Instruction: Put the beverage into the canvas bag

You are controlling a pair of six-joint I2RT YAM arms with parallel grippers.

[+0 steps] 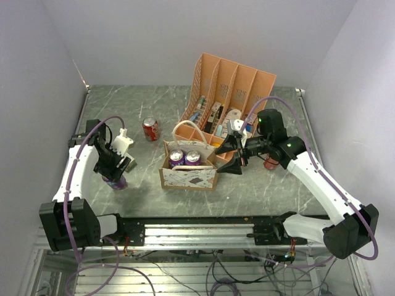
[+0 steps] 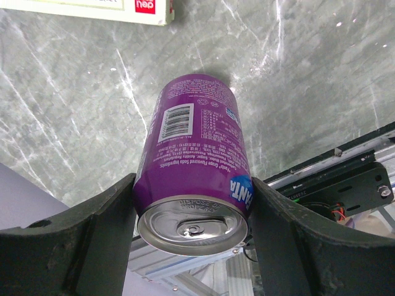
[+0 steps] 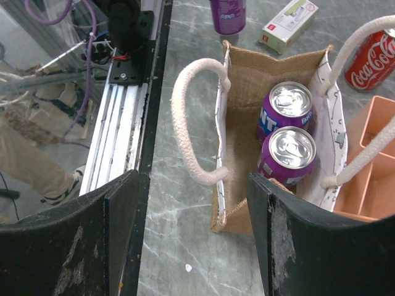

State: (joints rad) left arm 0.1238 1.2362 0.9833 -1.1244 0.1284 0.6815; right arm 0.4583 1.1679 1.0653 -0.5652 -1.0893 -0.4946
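Note:
A purple Fanta can sits between the fingers of my left gripper, which is shut on its upper part. In the top view this can and the left gripper are at the table's left, well left of the canvas bag. I cannot tell whether the can touches the table. The bag stands open with two purple cans inside. My right gripper is open and empty just off the bag's right end, jaws wide in the right wrist view.
A red Coca-Cola can stands behind the bag's left. A white box lies beside the left gripper. The orange file rack stands behind the bag. Another red can is partly hidden by the right arm.

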